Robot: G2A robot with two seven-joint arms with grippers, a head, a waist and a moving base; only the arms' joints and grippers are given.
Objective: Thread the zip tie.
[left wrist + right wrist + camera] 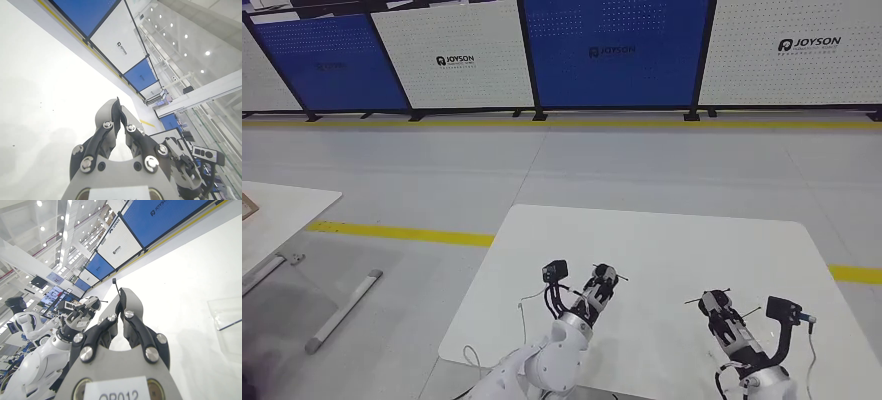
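the right gripper [121, 295] is clenched on the black zip tie [115, 285], its head poking out, above the white table [189, 275]. the left gripper [119, 106] pinches a thin black strip [104, 301] over the table.

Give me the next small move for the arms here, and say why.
Probably bring the two grippers toward each other. The right gripper is shut on a zip tie whose head pokes past its fingertips, the left gripper is shut on a thin black strip, and the top view shows them apart above the table, so nothing can thread yet.
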